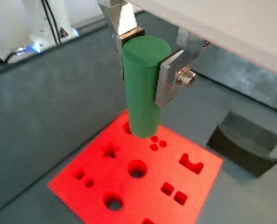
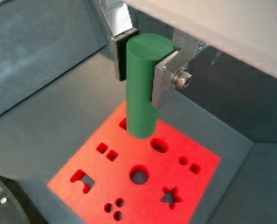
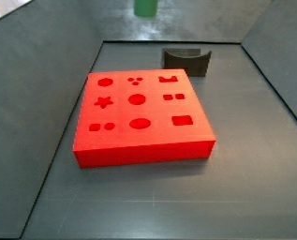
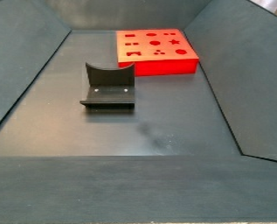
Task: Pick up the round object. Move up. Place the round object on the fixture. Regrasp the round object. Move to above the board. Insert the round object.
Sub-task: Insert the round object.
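I see the round object (image 1: 143, 83) upright, clamped between the gripper (image 1: 150, 61) fingers in both wrist views, hanging above the middle of the board (image 1: 106, 179). In a side view only its lower end (image 3: 144, 7) shows, high over the board. One board (image 3: 126, 141), one fixture (image 3: 188, 60) standing apart beside it on the grey floor (image 3: 238, 197); the board sits close to one side wall.

Gripper (image 1: 150, 54) up high over the board (image 1: 106, 179), fingers (image 1: 171, 77) clamped on the round object (image 1: 143, 87), peg upright; the fixture (image 1: 248, 142) sits just beside the board.
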Controlling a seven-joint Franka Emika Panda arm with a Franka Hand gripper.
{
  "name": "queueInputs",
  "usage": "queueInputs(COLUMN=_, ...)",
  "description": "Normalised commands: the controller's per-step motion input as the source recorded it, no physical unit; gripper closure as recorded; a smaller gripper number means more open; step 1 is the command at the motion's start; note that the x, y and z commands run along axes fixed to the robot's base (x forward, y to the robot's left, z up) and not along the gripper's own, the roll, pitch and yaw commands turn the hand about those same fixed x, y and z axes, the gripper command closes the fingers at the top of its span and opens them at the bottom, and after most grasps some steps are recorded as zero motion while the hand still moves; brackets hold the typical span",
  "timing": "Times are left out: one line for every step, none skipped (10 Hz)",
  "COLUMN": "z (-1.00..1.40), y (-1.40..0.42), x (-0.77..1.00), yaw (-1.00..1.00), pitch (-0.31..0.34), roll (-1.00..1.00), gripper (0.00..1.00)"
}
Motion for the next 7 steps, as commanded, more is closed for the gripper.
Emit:
queueInputs(z=-0.89, y=0.12, x=0.34, yaw=0.00, pitch=-0.047, roll=0.00, gripper=1.00)
queueInputs(z=-0.86, y=0.11, x=0.25, yaw=0.00, pitch=-0.064, roll=0.00, gripper=1.00)
queueInputs(z=-0.90, y=0.09, x=0.21, yaw=0.00, pitch=-0.083, roll=0.00, gripper=1.00)
queueInputs(z=-0.96, y=0.03, x=0.03, yaw=0.00, pitch=-0.124, roll=0.04, gripper=1.00)
queueInputs(z=-0.97, y=0.03, x=0.00, yaw=0.00, pitch=-0.129, roll=0.07, gripper=1.00)
queueInputs(z=-0.97, y=0.03, x=0.00, yaw=0.00, pitch=-0.133, roll=0.08, gripper=1.00)
queueInputs(z=-0.96, y=0.03, x=-0.07, yaw=0.00, pitch=-0.143, roll=0.09, gripper=1.00)
